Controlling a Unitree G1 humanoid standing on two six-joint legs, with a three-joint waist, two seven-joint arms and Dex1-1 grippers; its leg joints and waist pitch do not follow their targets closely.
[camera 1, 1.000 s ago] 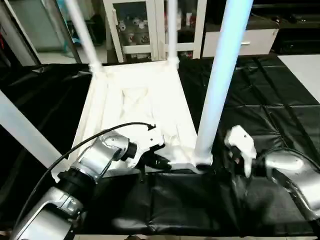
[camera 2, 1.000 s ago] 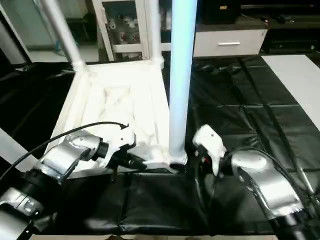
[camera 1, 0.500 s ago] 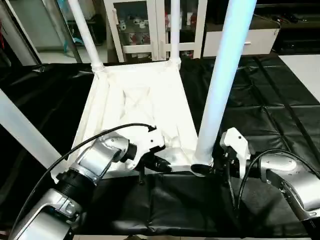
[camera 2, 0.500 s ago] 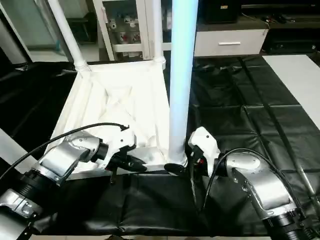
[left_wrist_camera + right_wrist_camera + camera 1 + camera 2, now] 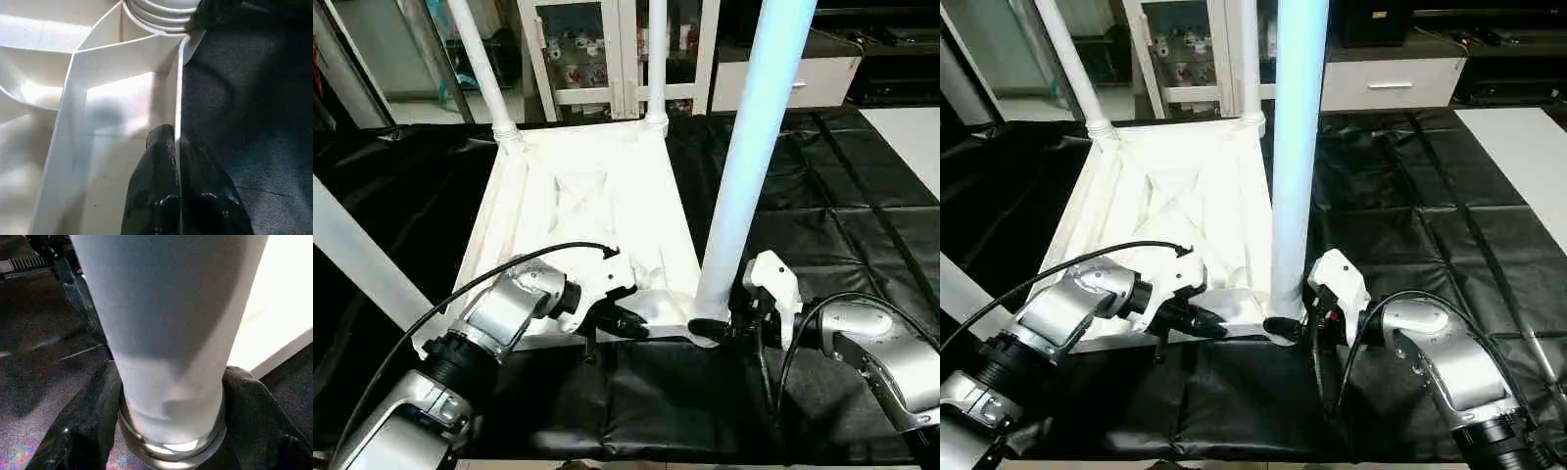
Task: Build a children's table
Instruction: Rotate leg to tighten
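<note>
Tabletop [image 5: 587,215] lies upside down on the black counter [image 5: 822,196]. My left claw [image 5: 177,147] pinches its near rim; my right claw [image 5: 168,431] wraps the near-right leg [image 5: 744,176] at its socket. Squeeze off-centre and that leg could tilt or pop loose.

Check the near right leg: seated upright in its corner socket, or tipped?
Upright: the near right leg rises straight from the tabletop's corner socket.

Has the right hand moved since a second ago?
Yes. The right hand has moved in toward the near table leg; its fingers now sit on either side of the leg's base, where earlier it was off to the side.
</note>
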